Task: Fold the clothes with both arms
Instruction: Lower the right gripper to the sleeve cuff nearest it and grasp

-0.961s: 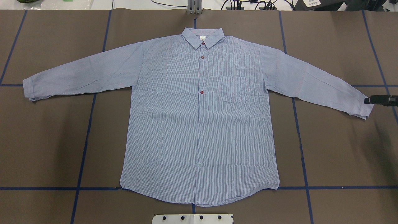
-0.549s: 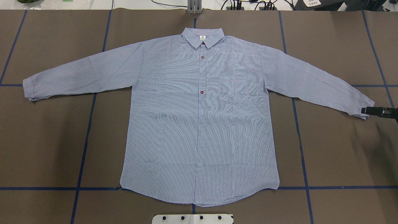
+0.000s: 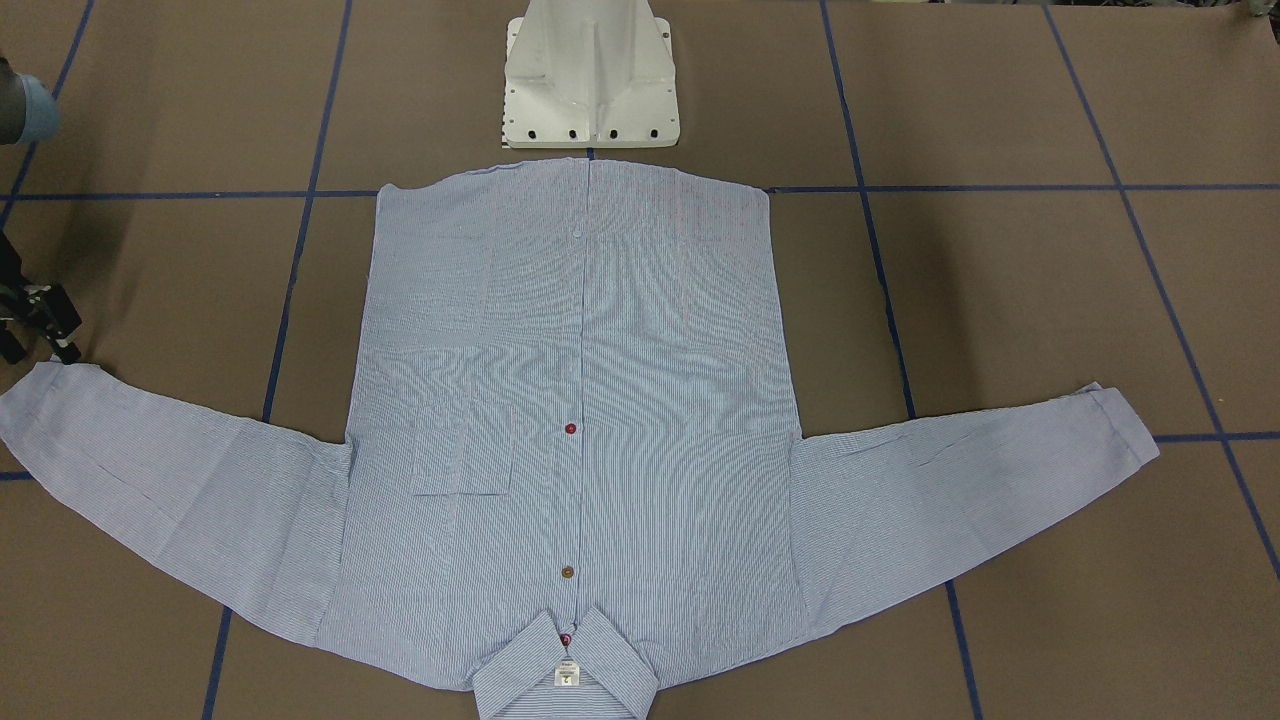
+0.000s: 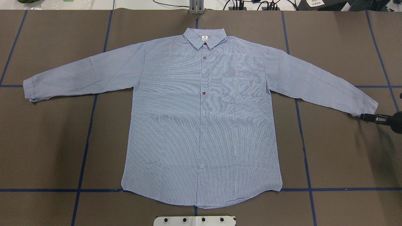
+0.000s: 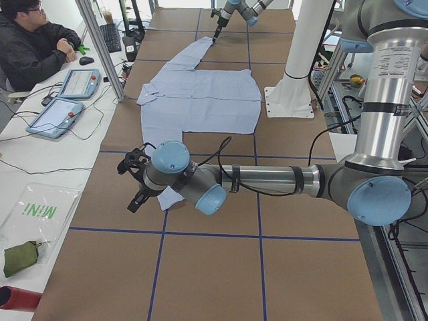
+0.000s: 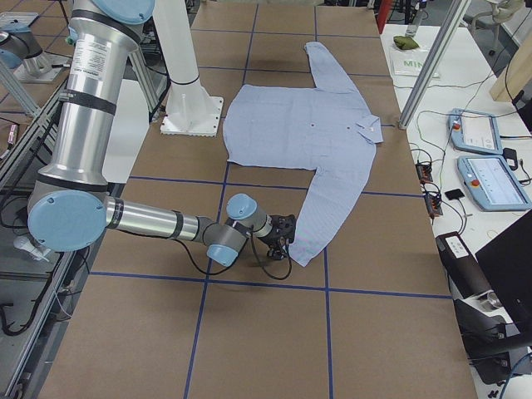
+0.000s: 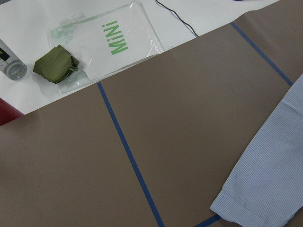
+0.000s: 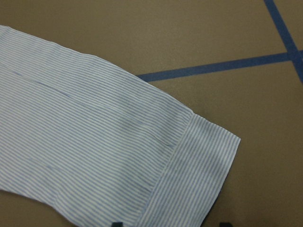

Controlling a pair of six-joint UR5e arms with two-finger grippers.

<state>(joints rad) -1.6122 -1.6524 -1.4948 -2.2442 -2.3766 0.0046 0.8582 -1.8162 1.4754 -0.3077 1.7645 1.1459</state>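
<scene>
The light blue striped shirt [image 4: 201, 119] lies flat and face up on the brown table, sleeves spread, collar at the far edge; it also shows in the front view [image 3: 580, 400]. My right gripper [image 4: 364, 116] is low at the end of the shirt's right-hand sleeve. In the right wrist view its open fingertips [image 8: 118, 223] straddle the cuff [image 8: 199, 165] without gripping it. My left gripper [image 5: 130, 187] shows only in the left side view, hovering by the other cuff [image 7: 265, 203]; it is open.
The white pedestal base [image 3: 590, 80] stands at the shirt's hem. Blue tape lines [image 4: 84, 141] cross the table. Beyond the table's left end lie a green pouch [image 7: 57, 64] and a clear bag [image 7: 109, 42]. An operator [image 5: 33, 47] sits at a side table.
My right gripper has moved toward the robot's side along the cuff end and slightly inward, now at the cuff's near corner. The shirt has not moved.
</scene>
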